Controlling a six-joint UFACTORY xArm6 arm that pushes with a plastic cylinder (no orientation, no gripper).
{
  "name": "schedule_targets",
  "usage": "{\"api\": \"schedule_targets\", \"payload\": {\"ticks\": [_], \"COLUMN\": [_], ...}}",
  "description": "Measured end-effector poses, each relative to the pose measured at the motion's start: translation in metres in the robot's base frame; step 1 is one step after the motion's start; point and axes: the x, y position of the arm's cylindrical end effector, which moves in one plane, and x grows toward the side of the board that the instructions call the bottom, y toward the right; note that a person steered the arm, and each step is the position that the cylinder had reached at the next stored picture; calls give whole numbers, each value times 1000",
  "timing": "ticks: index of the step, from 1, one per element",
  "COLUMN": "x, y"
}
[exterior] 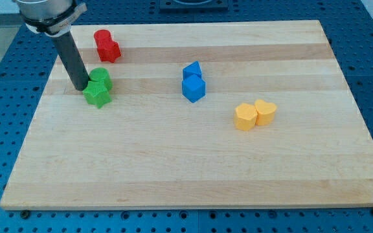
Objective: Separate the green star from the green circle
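The green star (97, 94) lies at the view's upper left of the wooden board (173, 162). The green circle (101, 79) sits just above it, touching it. My tip (81, 87) is at the left side of the pair, right against them where the two blocks meet. The dark rod rises from there toward the view's top left.
Two red blocks (107, 45) sit together above the green pair near the top edge. Two blue blocks (193, 81) are close together at the board's middle. A yellow hexagon (245, 117) and a yellow heart (265, 111) touch at the right of centre.
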Motion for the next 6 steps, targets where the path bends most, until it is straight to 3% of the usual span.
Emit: {"api": "schedule_targets", "payload": {"ticks": [6], "x": [69], "y": [55]}}
